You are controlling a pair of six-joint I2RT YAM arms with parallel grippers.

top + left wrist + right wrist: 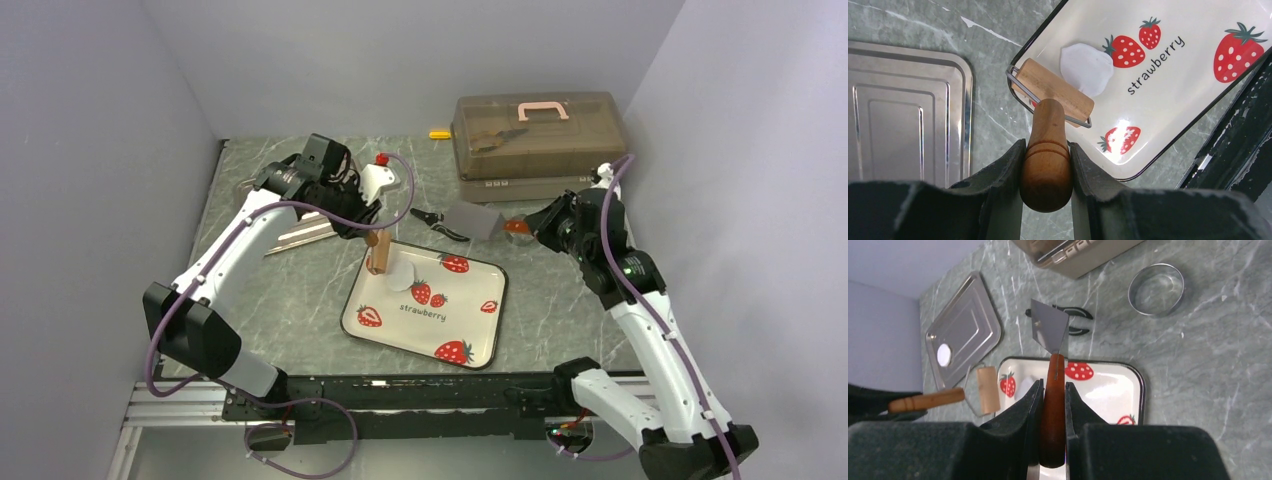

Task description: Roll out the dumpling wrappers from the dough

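A flattened white patch of dough [1086, 68] lies on the strawberry plate [1198, 95] near its far-left corner; it also shows in the top view [402, 277]. My left gripper [1047, 150] is shut on the handle of the wooden roller [1053, 92], whose cylinder sits over the plate's edge right beside the dough. My right gripper [1053, 387] is shut on the red-brown handle of a metal scraper [1049, 326], held above the plate's far side. One thin white wrapper [944, 355] lies on the steel tray [964, 330].
A round metal ring [1156, 288] stands on the table to the right of the plate. Black-handled pliers [438, 222] lie behind the plate. A brown tool box [540, 135] sits at the back right. The steel tray [903, 115] lies left of the plate.
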